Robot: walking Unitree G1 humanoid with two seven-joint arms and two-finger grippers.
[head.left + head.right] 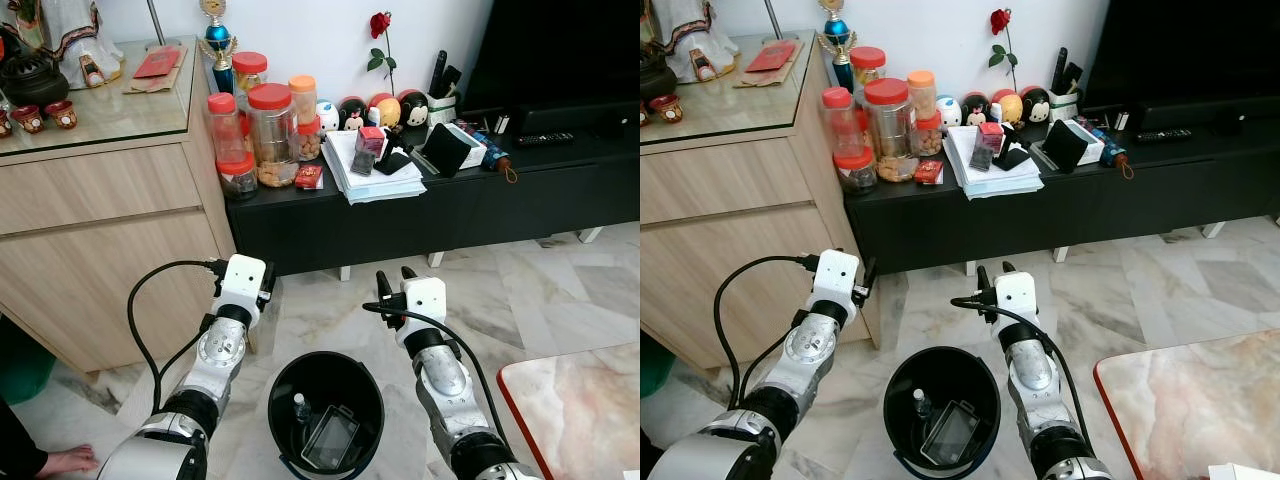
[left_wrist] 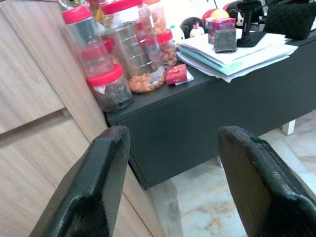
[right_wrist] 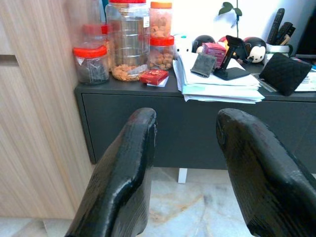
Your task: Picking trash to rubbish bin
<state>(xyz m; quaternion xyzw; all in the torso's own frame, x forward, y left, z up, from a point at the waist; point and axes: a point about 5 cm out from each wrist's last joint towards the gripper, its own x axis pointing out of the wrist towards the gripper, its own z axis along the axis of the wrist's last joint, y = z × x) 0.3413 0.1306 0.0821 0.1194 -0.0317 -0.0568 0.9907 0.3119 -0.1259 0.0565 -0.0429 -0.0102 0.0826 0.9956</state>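
Note:
A black round rubbish bin [image 1: 325, 356] stands on the floor between my two arms. Inside it lie a small clear bottle [image 1: 300, 407] and a dark shiny packet [image 1: 331, 438]. My left gripper [image 1: 268, 283] is raised above and left of the bin, open and empty, as the left wrist view [image 2: 175, 138] shows. My right gripper [image 1: 394, 276] is held up above the bin's right side, also open with nothing between its fingers [image 3: 185, 116]. Both point toward a low black console [image 1: 400, 215]. On it, a small red packet [image 1: 309, 177] lies by the jars.
A wooden cabinet [image 1: 90, 240] stands close on the left. The console carries red-lidded jars [image 1: 270, 130], a stack of papers [image 1: 370, 165] and figurines. A marble-topped table [image 1: 580, 410] juts in at lower right. A person's foot [image 1: 60, 460] rests on the floor at lower left.

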